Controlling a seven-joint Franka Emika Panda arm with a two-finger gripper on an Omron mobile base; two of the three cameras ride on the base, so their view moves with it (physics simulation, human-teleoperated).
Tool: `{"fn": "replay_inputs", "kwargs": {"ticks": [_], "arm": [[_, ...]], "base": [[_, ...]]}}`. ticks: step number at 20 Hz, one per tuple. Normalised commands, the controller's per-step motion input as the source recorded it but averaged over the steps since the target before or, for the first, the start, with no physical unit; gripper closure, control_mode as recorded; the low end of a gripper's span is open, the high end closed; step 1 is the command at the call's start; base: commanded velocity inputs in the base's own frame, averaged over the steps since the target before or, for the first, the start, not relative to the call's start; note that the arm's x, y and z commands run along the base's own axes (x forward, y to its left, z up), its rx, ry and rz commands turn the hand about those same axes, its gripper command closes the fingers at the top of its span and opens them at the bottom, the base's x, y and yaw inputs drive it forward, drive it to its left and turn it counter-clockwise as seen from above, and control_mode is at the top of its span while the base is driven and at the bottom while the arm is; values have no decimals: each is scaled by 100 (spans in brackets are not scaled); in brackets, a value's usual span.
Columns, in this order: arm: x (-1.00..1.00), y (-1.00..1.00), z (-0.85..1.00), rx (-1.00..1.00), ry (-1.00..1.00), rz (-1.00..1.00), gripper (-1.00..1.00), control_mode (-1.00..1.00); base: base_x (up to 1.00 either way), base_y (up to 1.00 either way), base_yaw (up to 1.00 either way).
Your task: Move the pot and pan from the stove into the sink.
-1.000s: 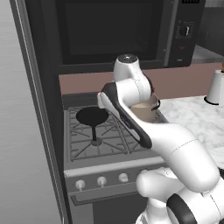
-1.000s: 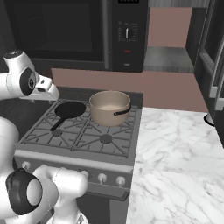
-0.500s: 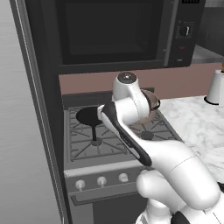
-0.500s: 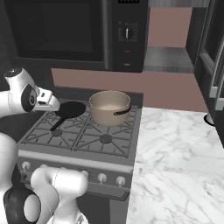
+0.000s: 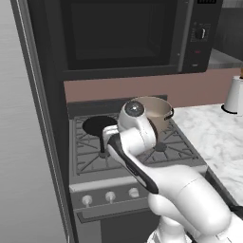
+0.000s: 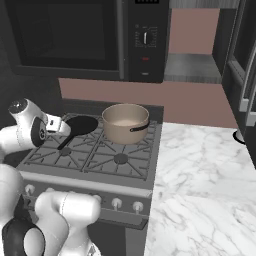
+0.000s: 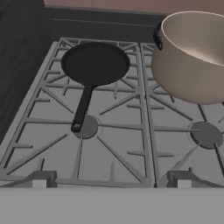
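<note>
The black pan (image 7: pixel 95 64) lies on the stove's (image 7: pixel 131 131) back left burner, its long handle (image 7: pixel 81 111) pointing toward the front. The tan pot (image 7: pixel 192 57) stands on the back right burner, beside the pan and apart from it. My gripper (image 7: pixel 110 181) hovers over the stove's front edge, open and holding nothing, with the handle's end a little ahead and left of its middle. From the base, the pan (image 5: pixel 97 126) (image 6: pixel 82 124) and the pot (image 5: pixel 156 111) (image 6: pixel 126 122) show behind my bent arm. The sink is out of view.
A black microwave (image 5: pixel 118 33) (image 6: pixel 75 35) hangs over the stove. White marble counter (image 6: pixel 200 175) (image 5: pixel 213 133) runs to the right, with a white jug (image 5: pixel 234 95) at its far end. Silver knobs (image 5: pixel 110 196) line the stove front. A tall dark panel (image 5: pixel 42 95) borders the left.
My arm has folded down and forward, bringing the hand low over the stove's front left. Pot and pan have stayed put. The jaws remain open.
</note>
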Motion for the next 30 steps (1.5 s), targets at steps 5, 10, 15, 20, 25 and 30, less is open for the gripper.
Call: {"fn": "replay_inputs", "kwargs": {"ticks": [5,10,15,20,25,30], "arm": [[42,23,-42,0,-8,1,-100,-100],[46,24,-40,0,-6,1,-100,-100],[45,24,-36,0,-5,1,-100,-100],[29,18,-25,0,-3,0,-100,-100],[4,1,0,0,0,0,-100,-100],[29,6,0,7,5,1,-100,-100]], "base": [[0,0,0],[0,0,0],[0,0,0],[0,0,0],[0,0,0],[0,0,0]]}}
